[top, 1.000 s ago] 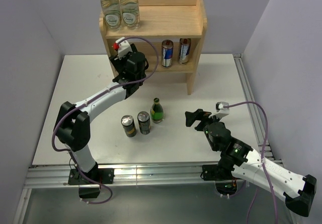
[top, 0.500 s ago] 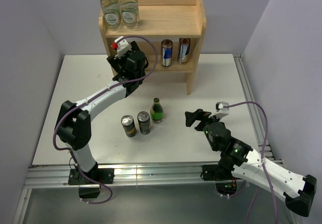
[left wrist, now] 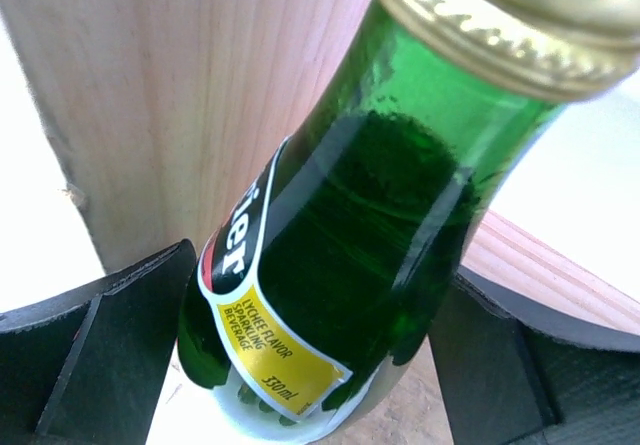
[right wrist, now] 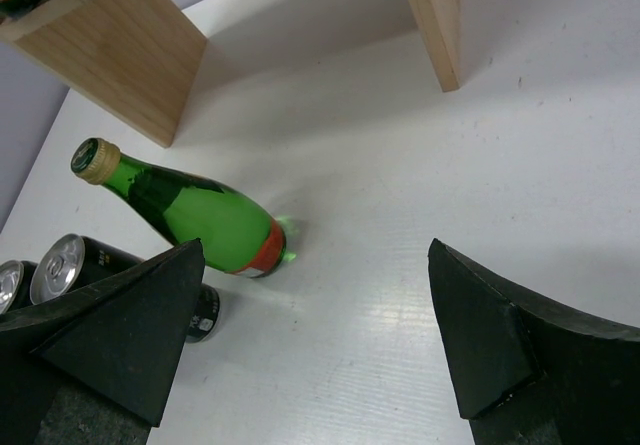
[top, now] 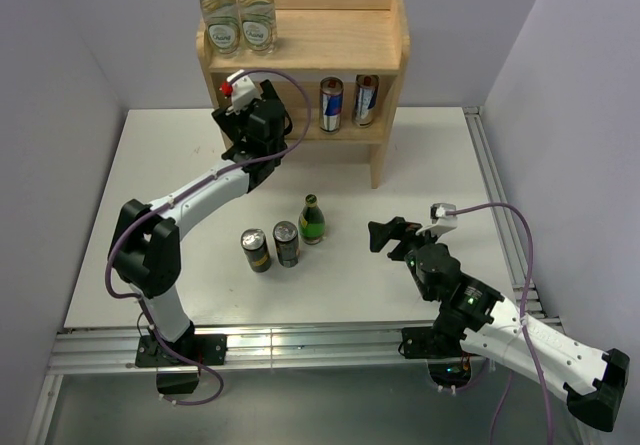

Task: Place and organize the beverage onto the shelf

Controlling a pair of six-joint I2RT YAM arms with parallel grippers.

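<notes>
The white table (top: 440,165) carries the wooden shelf (top: 340,40) at the middle of its far edge. The left arm (top: 200,190) reaches from the near left corner to the left end of the shelf's lower board. The right arm (top: 500,320) lies along the near right corner, bent inward. The left gripper (left wrist: 310,355) is open around a green bottle (left wrist: 340,245), one finger on each side of its body, close against the shelf's left side panel; I cannot tell whether the bottle's base rests on the board. The right gripper (top: 385,233) hangs spread wide with nothing between its fingers, right of the table's middle. Two clear bottles (top: 238,15) stand side by side at the left end of the top board. A second green bottle (top: 312,220) stands upright near the table's middle. Two slim cans (top: 348,103) stand toward the right of the lower board, and two dark cans (top: 271,247) stand together just left of the second green bottle
</notes>
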